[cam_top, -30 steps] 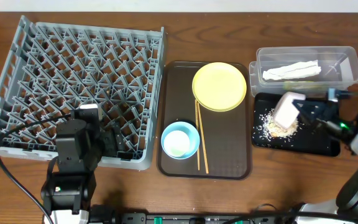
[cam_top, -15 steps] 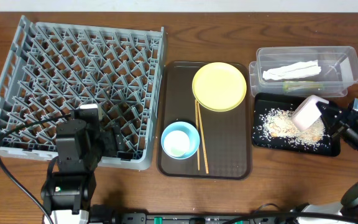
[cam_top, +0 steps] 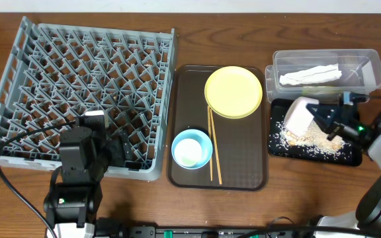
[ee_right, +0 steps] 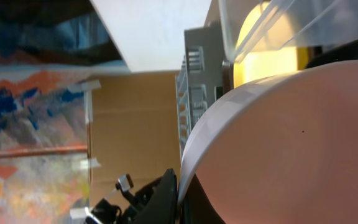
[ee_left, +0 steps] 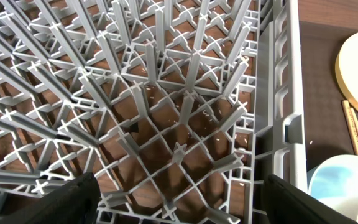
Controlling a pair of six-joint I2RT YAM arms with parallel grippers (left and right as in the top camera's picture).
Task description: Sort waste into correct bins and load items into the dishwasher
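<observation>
My right gripper is shut on the rim of the white bowl and holds it tipped on its side over the black tray. Beige crumbs lie on that tray under the bowl. In the right wrist view the bowl fills the lower right of the frame, its rim pinched between my fingers. The white napkin lies in the clear tub. The yellow plate, light blue bowl and chopsticks are on the brown tray. My left gripper is open over the grey dish rack.
The brown serving tray lies between the rack and the bins. Something pale sits inside the blue bowl; I cannot tell what it is. The rack's lattice holds nothing. Cables run along the front left and far right of the table.
My right gripper swung the white bowl to the right over the black tray, then back to the left. The crumbs have spread over the tray. The left arm has not moved.
</observation>
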